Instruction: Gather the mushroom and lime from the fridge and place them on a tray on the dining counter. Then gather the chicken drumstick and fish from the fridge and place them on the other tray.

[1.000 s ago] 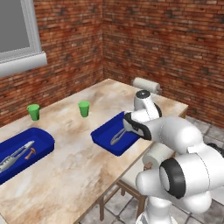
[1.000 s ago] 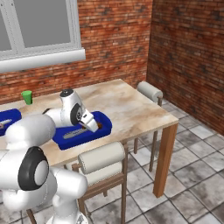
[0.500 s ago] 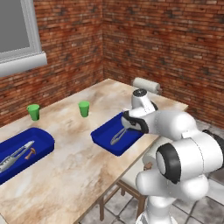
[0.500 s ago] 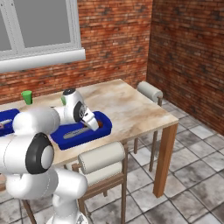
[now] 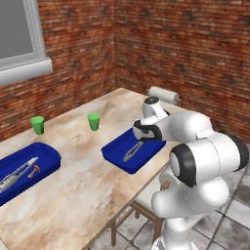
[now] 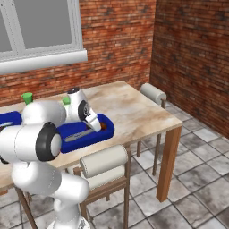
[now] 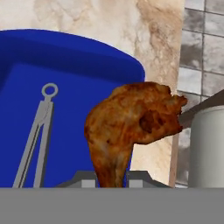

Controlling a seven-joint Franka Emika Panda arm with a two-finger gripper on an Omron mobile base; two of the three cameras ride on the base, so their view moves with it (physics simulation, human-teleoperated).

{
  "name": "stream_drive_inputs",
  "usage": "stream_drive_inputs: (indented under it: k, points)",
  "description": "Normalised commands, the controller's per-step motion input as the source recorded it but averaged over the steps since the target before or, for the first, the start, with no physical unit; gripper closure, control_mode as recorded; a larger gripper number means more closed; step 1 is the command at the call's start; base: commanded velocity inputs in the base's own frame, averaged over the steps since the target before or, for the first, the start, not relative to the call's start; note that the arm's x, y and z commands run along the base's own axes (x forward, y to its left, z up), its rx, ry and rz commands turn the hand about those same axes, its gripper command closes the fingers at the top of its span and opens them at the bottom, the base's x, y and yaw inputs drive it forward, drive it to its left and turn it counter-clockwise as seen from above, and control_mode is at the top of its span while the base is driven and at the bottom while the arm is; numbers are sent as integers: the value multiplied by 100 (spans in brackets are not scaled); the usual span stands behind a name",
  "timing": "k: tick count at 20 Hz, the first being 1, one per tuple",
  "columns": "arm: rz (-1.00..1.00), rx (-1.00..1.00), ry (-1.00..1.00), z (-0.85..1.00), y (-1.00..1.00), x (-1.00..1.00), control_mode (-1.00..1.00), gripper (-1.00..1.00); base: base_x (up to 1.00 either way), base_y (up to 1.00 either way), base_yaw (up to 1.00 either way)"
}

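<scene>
My gripper (image 7: pixel 112 180) is shut on the chicken drumstick (image 7: pixel 133 124), a reddish-brown lump held by its narrow end. It hangs over the right end of the near blue tray (image 7: pixel 83 92), which holds silver tongs (image 7: pixel 37 131). From the base, the gripper (image 5: pixel 144 140) reaches down over this tray (image 5: pixel 116 152) at the dining counter's (image 5: pixel 88 190) front edge. From the right, the drumstick (image 6: pixel 103 126) shows just above the tray (image 6: pixel 89 136). The other tray (image 5: pixel 46 155), far left, holds the mushroom (image 5: pixel 33 171) beside a long silver item. The lime, fish and fridge are out of view.
Two green cups (image 5: pixel 37 124) (image 5: pixel 93 121) stand behind the trays. A chair with a white roll back (image 6: pixel 103 163) is tucked under the counter near my base, and another (image 6: pixel 153 93) stands at the counter's far end. Brick walls lie beyond, with tiled floor to the right.
The arm's elbow has swung round while the hand stays over the near tray, drifting slightly toward its right end with the drumstick still held.
</scene>
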Motion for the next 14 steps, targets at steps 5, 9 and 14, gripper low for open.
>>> stream_drive_inputs:
  k: [5,9,14]
  points:
    - [-5,2,3,-28,0,2,-100,100,0,0,0]
    - [-4,3,5,-23,0,2,-100,100,0,0,0]
    - [-3,3,5,-17,0,6,-100,100,0,0,0]
